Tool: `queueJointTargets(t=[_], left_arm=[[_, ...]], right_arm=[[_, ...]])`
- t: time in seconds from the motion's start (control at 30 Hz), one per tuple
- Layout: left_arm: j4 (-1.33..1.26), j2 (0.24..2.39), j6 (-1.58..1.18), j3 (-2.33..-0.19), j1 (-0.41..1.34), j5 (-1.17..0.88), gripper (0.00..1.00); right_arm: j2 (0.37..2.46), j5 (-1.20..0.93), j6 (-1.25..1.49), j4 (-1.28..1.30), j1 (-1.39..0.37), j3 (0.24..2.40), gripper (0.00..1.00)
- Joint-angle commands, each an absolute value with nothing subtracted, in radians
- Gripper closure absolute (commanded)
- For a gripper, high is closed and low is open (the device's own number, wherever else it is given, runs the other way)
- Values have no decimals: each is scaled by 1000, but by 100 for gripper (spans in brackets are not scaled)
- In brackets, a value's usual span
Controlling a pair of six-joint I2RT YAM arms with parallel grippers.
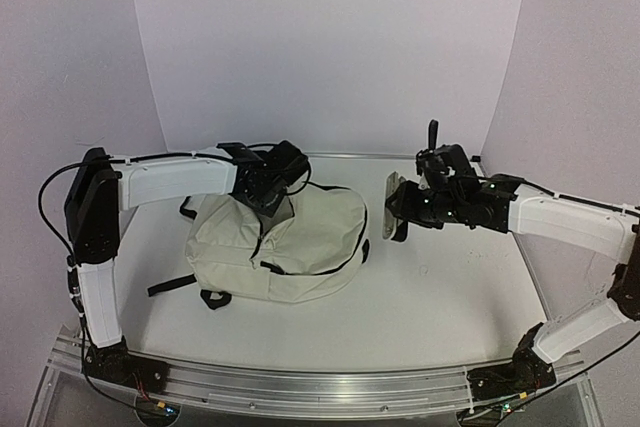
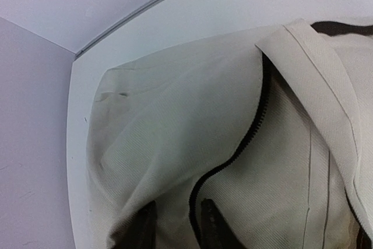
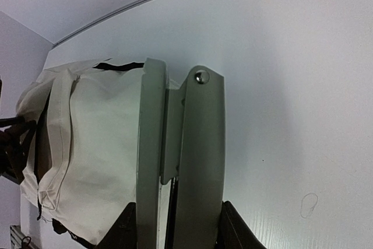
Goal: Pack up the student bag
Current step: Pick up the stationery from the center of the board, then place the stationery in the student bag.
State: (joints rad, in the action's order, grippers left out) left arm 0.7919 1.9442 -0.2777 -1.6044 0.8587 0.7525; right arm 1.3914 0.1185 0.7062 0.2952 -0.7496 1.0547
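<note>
Surface: white table (image 1: 430,297), carrying everything. The student bag (image 1: 300,247), a large cream fabric backpack with black straps, is lying flat left of centre in the top view. Its black zipper (image 2: 245,144) is running along the seam, and an open mouth is showing.

The left gripper (image 1: 262,195) is sitting on the bag's upper edge. In the wrist view its fingers (image 2: 213,225) are straddling fabric beside the zipper. Cannot tell whether they are pinching it or only resting apart.

The right gripper (image 1: 403,209) is clamping a pale grey-green hinged slab (image 3: 195,144) with a metal rivet, possibly a stapler. It is holding it upright, just right of the bag.

Judging: bringing the slab to the open mouth is the step in hand. The left needs a firm hold on the top panel, keeping the mouth open. The right should be entering the opening narrow end first.
</note>
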Motion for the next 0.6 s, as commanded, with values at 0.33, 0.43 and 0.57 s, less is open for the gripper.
queueJointTargets(t=[0.33,0.43,0.57], left_arm=[[613,1822,-212,-1514,792,589,100],[600,1777,-226,-1495,783,531,100],[587,1714,-252,-1462,769,482,100]], right_arm=[[1559,-252,633,-42,-891,1278,71],[1636,-315,636,-80,-907,1341,72],[1732,-347,643,-89,-913,1422,73]])
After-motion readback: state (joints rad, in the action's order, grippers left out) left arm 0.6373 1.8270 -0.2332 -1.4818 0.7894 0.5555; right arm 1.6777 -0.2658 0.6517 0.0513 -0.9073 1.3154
